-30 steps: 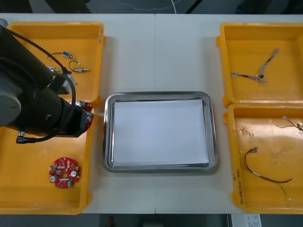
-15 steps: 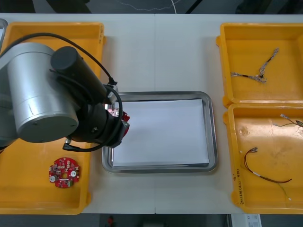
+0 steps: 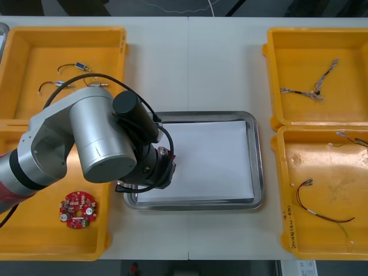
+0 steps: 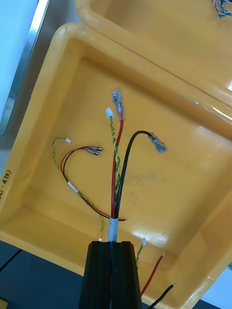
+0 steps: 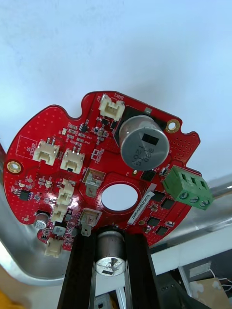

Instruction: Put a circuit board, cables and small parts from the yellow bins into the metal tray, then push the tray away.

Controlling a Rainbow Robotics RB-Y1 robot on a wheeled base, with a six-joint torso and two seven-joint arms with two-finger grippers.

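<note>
**Left hand (image 5: 110,237) holds circuit board (image 5: 104,159) over metal tray (image 3: 256,172); right hand (image 4: 112,246) grips a cable (image 4: 116,183)**

Front view: the left arm (image 3: 98,144) reaches from the robot's left side over the tray's left part. A sliver of the red board shows at its tip, above the white lining. A second board (image 3: 77,209) lies flat in the near-left yellow bin (image 3: 34,236), well apart from the arm. That suggests one board is meant for the tray and the other stays as stock.

Right wrist view: the right hand's fingers are closed tight around a bundled cable of red, black and twisted green-yellow strands. Its free ends fan out beyond the fingertips toward the floor of the near-right yellow bin (image 4: 53,63). Gripping the sleeved part probably keeps the strands together. Whether the ends touch the bin floor I cannot tell. A second cable (image 4: 72,187) lies loose on the bin floor beside them.

Left wrist view: the left hand's fingers clamp the board by a capacitor near its edge, apart only by what they pinch there. That leaves the component side and the centre hole unobstructed. White lining lies behind the board and the tray's shiny rim curves just beside the fingers, so the board is inside the rim, close to the tray's left edge. The grip on the capacitor should let it drop flat; letting go looks like the next step.
</note>
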